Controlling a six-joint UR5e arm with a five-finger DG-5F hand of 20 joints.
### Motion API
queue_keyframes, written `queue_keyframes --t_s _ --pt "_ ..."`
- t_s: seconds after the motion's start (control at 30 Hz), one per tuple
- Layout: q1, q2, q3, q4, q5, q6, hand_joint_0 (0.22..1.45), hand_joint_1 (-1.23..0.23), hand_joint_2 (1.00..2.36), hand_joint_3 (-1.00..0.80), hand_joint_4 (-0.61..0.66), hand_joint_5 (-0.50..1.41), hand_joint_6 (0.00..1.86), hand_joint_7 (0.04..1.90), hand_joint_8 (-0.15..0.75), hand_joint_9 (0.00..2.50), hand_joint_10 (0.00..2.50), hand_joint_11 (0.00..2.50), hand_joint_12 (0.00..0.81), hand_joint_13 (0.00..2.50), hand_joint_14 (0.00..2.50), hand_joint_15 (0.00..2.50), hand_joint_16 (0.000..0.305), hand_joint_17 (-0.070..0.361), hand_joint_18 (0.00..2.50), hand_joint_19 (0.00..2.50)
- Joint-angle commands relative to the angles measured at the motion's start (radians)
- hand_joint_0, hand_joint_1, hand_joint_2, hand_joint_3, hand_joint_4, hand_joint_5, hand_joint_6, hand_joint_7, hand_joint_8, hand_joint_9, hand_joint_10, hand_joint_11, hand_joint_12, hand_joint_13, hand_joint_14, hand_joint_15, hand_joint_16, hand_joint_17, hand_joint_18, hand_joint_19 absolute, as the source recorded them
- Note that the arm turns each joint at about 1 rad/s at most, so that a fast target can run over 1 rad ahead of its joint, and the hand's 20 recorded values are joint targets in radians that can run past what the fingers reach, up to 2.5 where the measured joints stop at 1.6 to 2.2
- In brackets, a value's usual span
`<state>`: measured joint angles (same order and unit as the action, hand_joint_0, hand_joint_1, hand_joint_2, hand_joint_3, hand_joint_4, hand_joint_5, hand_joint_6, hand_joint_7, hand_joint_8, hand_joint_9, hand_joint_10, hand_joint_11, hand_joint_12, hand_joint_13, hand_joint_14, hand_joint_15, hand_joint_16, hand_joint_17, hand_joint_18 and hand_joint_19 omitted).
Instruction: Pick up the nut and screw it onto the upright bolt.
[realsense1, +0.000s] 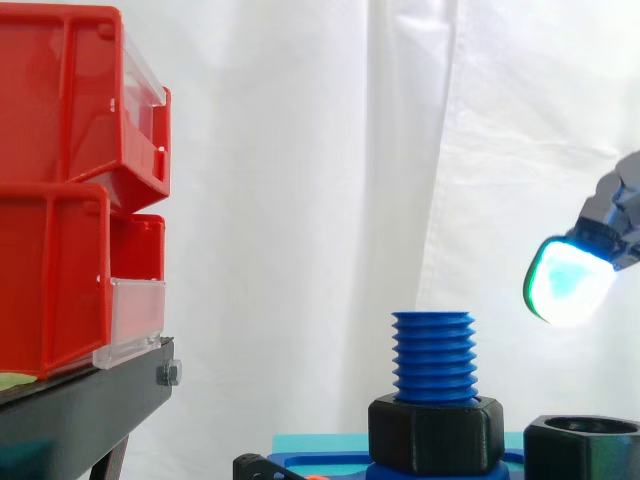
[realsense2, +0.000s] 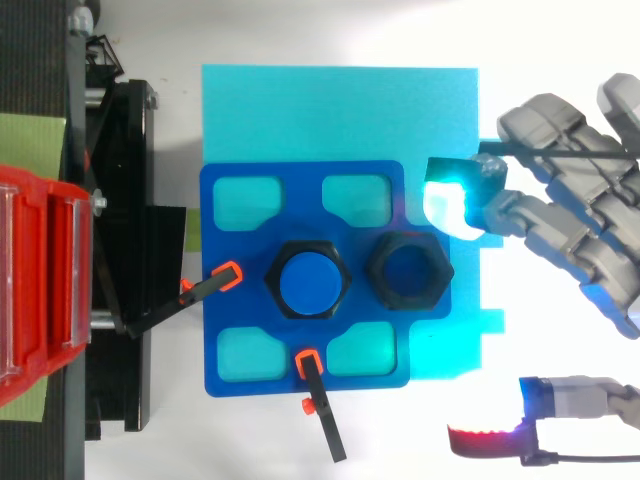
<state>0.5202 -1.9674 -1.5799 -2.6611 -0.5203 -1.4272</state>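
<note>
1. Side view, bolt (realsense1: 433, 355): blue and threaded, standing upright at centre. Its top is bare.
2. Side view, black hex collar (realsense1: 435, 432): sits around the foot of the bolt, below the threads.
3. Side view, nut (realsense1: 582, 448): black, hexagonal, with its bore facing up. It rests low and just right of the collar, not on the bolt.
4. Side view, hand (realsense1: 612, 218): enters from the right edge. One cyan-green glowing fingertip (realsense1: 568, 283) hangs above the nut, clear of it, and right of the bolt top.
5. Side view, red bins (realsense1: 60, 190): stacked at left on a black stand (realsense1: 80, 405), with a white curtain (realsense1: 300, 150) behind.
6. Top view, blue fixture plate (realsense2: 230, 330): lies on a cyan sheet (realsense2: 340, 110). It carries the bolt (realsense2: 307, 280) in its collar at centre and the nut (realsense2: 408, 270) just to the right.
7. Top view, two black clamps with orange tips: one (realsense2: 205, 290) is at the plate's left edge and one (realsense2: 322, 405) at its near edge.
8. Top view, hand (realsense2: 580, 220): grey, at right, released and grasping nothing. Its fingers are spread. The cyan pad (realsense2: 447, 205) is beside the nut's far-right corner. A red-glowing pad (realsense2: 490, 440) is well apart at near right, off the plate.
9. Top view, red bins (realsense2: 35, 290) and stand (realsense2: 125, 250): along the left edge.
</note>
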Motion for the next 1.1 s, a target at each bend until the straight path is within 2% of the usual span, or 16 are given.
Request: queue_keyframes --t_s 0.0,0.2,0.27,0.4,0.57,0.63,0.73,0.93,1.07 --pt "0.001 -0.030 0.000 0.023 0.009 0.002 0.34 -0.44 1.00 -0.50 0.24 -0.23 0.50 0.69 0.323 0.26 0.00 0.00 0.483 0.11 0.00 0.00 0.068 0.154 0.00 0.00" --pt "0.001 -0.031 0.000 0.035 0.023 -0.007 0.35 -0.45 1.00 -0.50 0.24 -0.23 0.50 0.70 0.323 0.26 0.00 0.00 0.482 0.12 0.00 0.00 0.068 0.154 0.00 0.00" --pt "0.001 -0.056 0.001 0.036 0.025 -0.013 0.35 -0.44 1.00 -0.50 0.24 -0.23 0.50 0.70 0.323 0.26 0.00 0.00 0.482 0.12 0.00 0.00 0.068 0.154 0.00 0.00" --pt "0.003 -0.056 0.000 0.039 0.026 -0.013 0.35 -0.45 1.00 -0.50 0.24 -0.23 0.50 0.70 0.322 0.26 0.00 0.00 0.482 0.12 0.00 0.00 0.068 0.153 0.00 0.00" --pt "0.003 -0.058 0.000 0.050 0.032 -0.016 0.38 -0.56 1.00 -0.50 0.23 -0.22 0.50 0.71 0.309 0.26 0.00 0.00 0.465 0.12 0.00 0.00 0.065 0.147 0.00 0.00" --pt "0.003 -0.076 0.000 0.049 0.034 -0.007 0.39 -0.61 1.00 -0.50 0.23 -0.22 0.50 0.72 0.305 0.26 0.00 0.00 0.460 0.12 0.00 0.00 0.064 0.145 0.00 0.00" --pt "0.003 -0.081 0.000 0.044 0.031 0.013 0.40 -0.64 1.00 -0.50 0.23 -0.22 0.50 0.73 0.303 0.26 0.00 0.00 0.457 0.12 0.00 0.00 0.063 0.143 0.00 0.00" --pt "-0.005 -0.081 0.000 0.047 0.025 0.014 0.40 -0.66 1.00 -0.50 0.24 -0.22 0.50 0.73 0.300 0.27 0.00 0.00 0.455 0.13 0.00 0.00 0.063 0.142 0.00 0.00" --pt "-0.009 -0.094 0.000 0.058 0.008 0.014 0.40 -0.66 1.00 -0.50 0.24 -0.22 0.50 0.74 0.302 0.27 0.00 0.00 0.456 0.13 0.00 0.00 0.063 0.142 0.00 0.00"
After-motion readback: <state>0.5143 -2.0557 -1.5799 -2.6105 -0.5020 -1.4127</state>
